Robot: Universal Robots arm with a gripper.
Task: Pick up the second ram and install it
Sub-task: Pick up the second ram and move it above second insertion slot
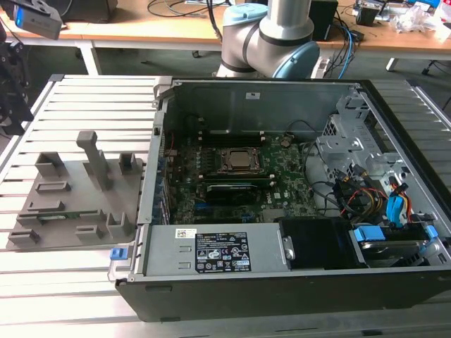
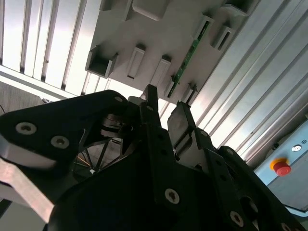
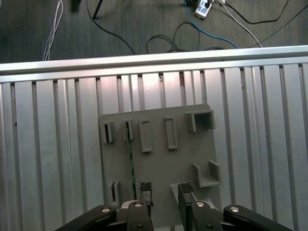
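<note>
The gripper (image 3: pixel 165 191) hangs open and empty above the grey fixture (image 3: pixel 159 166). The second ram (image 3: pixel 130 159) stands on its edge in the fixture's slots, untouched.

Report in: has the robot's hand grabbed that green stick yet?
Hand open, empty, over the grey fixture. Second ram standing on edge in a fixture slot, ungripped. Nothing between them.

The second ram (image 3: pixel 130 159) in the fixture (image 3: pixel 163 166), fixture beside computer case (image 1: pixel 239 98)
</note>
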